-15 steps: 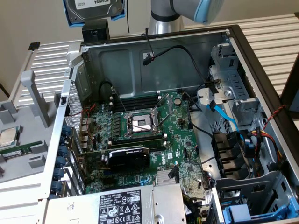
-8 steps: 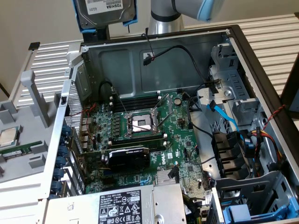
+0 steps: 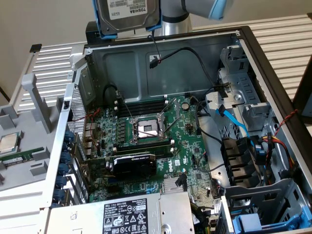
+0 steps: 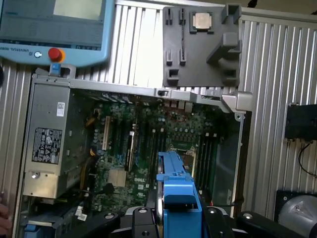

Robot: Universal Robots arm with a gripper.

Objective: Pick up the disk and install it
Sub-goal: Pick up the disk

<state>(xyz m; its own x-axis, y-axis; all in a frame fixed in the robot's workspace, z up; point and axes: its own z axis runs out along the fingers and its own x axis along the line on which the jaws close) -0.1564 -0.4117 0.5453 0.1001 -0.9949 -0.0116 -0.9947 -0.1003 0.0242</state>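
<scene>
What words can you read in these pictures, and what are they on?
"TOSHIBA", upside down: white label on the disk.
"UNIVERSAL", the rest unclear: control tablet.
"DELL": motherboard.
Small print on the power supply sticker: too small to read.

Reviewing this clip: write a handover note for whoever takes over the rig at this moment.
Gripper: shut on the disk, a rectangular silver-grey metal hard drive with a white label in a blue plastic carrier.
Disk: in the air over the open black-framed metal computer case, touching nothing but the gripper.
Done: the pick-up.
Left: the install. The disk is not yet inside the case.
</scene>
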